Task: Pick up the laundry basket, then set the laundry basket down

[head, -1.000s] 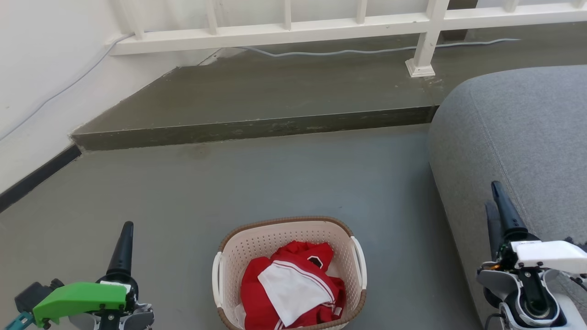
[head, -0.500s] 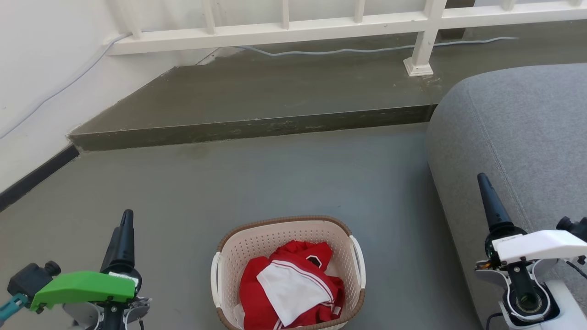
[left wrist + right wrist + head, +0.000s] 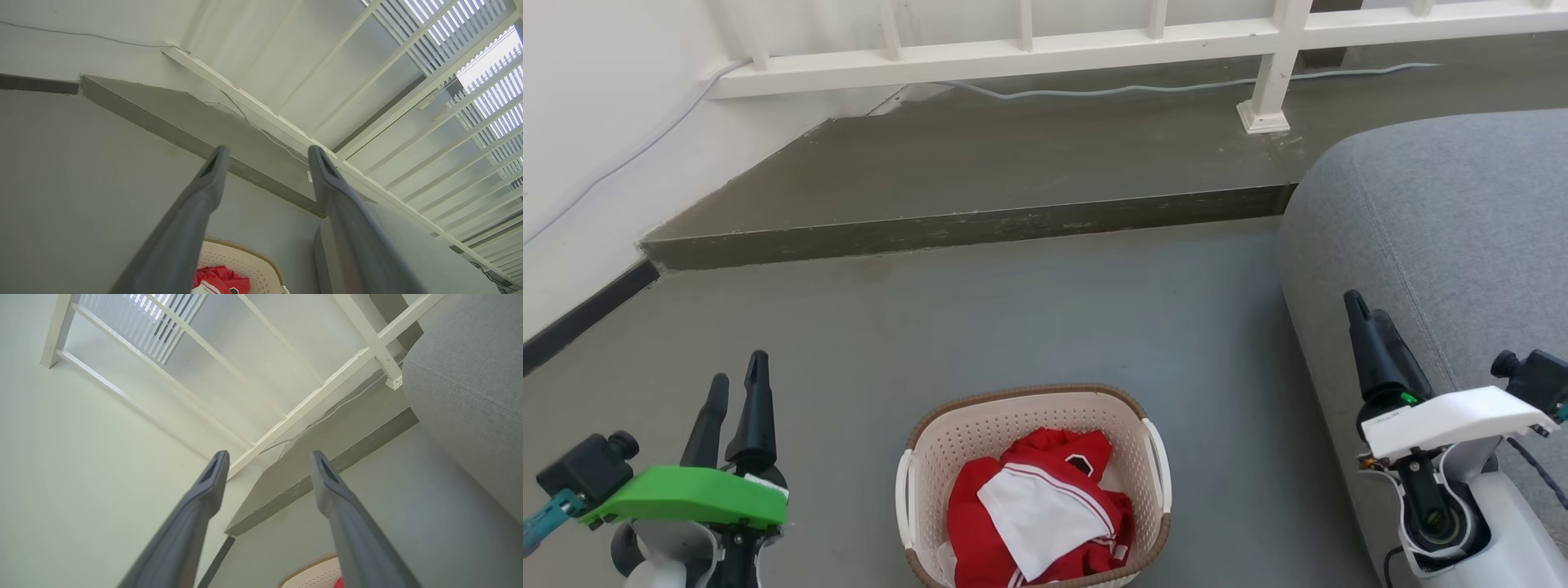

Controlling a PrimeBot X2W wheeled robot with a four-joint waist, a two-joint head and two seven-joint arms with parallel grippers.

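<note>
Beside the sofa (image 3: 1437,229) sits the laundry basket (image 3: 1005,433); left pincer (image 3: 738,371), right pincer (image 3: 268,456) both spread.

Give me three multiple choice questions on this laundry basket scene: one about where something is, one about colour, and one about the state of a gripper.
1. Where is the laundry basket?
A. on a raised step
B. on the floor
C. on a sofa

2. What colours are the clothes in it?
A. red and white
B. blue and yellow
C. all black

3. How is the left gripper?
A. shut on a handle
B. shut on cloth
C. open, holding nothing

Answers:
1 B: in the head view it stands on the grey floor.
2 A: red fabric lies in it with a white piece on top.
3 C: in the left wrist view its jaws stand apart with nothing between them.
</note>
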